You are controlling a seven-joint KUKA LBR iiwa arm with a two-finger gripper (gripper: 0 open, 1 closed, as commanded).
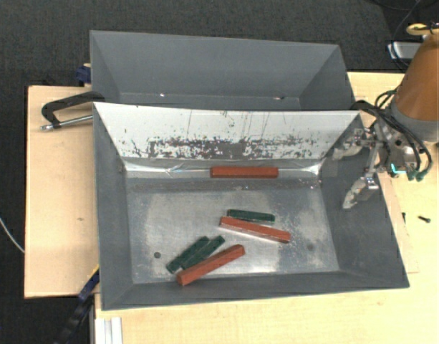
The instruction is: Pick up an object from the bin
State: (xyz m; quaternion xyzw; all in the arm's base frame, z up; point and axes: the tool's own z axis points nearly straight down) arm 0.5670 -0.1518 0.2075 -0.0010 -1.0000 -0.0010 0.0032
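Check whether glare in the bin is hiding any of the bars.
Camera view: bright glare on the bin's back wall, yet the red bar at its foot reads clearly; a paler sheen on the floor round the five middle bars, none hidden; the gripper hangs over the duller right wall.

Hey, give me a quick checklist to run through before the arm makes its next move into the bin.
1. Pincer clear of the bars: it hangs over the right sloping wall of the bin, apart from every bar: ok.
2. Things to pick are present: six bars lie in the bin: ok.
3. Back red bar free all round: it lies along the back wall: not ok.
4. Middle green bar apart from middle red bar: cannot tell.
5. Front green bars apart from front red bar: side by side, seemingly touching: not ok.
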